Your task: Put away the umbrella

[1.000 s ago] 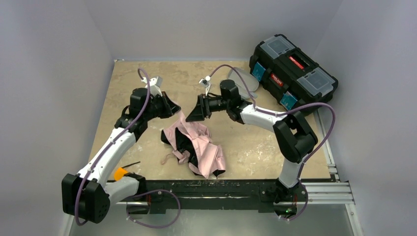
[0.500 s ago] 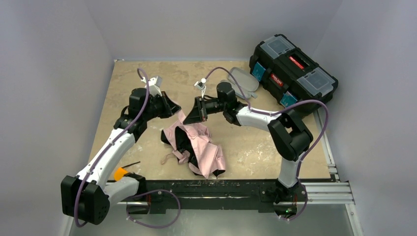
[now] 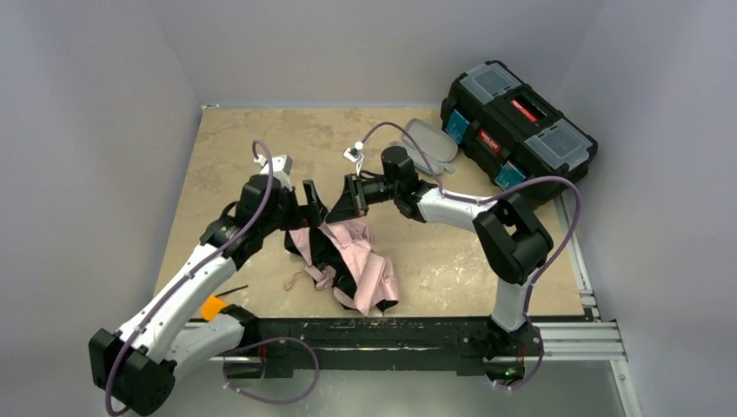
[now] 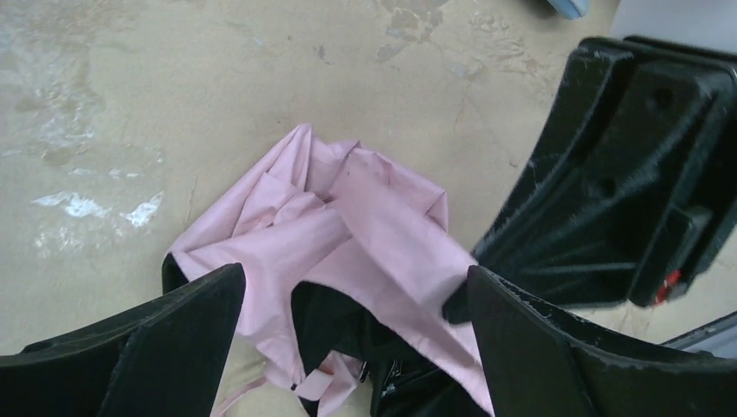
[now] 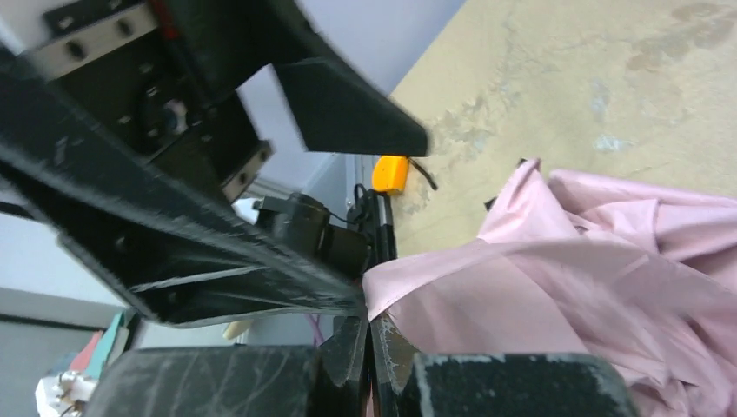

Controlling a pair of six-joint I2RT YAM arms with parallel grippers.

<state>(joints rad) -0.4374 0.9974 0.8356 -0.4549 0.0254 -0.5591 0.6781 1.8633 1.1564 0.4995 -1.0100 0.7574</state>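
Reaching inward: left arm (image 3: 187, 274) jaws apart above umbrella (image 3: 358, 259); right arm (image 3: 448, 205) jaws clamped on its pink fabric.

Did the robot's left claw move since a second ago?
Yes. The left gripper slid toward the near edge, ending over the umbrella, and its jaws opened.

A tan, scuffed worktop (image 3: 243, 143) with pale blotches fills the middle, closed in by plain grey-lilac walls (image 3: 96, 95) on the left, far and right sides. A black toolbox (image 3: 520, 122) with clear lid compartments sits at the far right. A metal rail (image 3: 578, 343) runs along the near edge. The light is soft and even.
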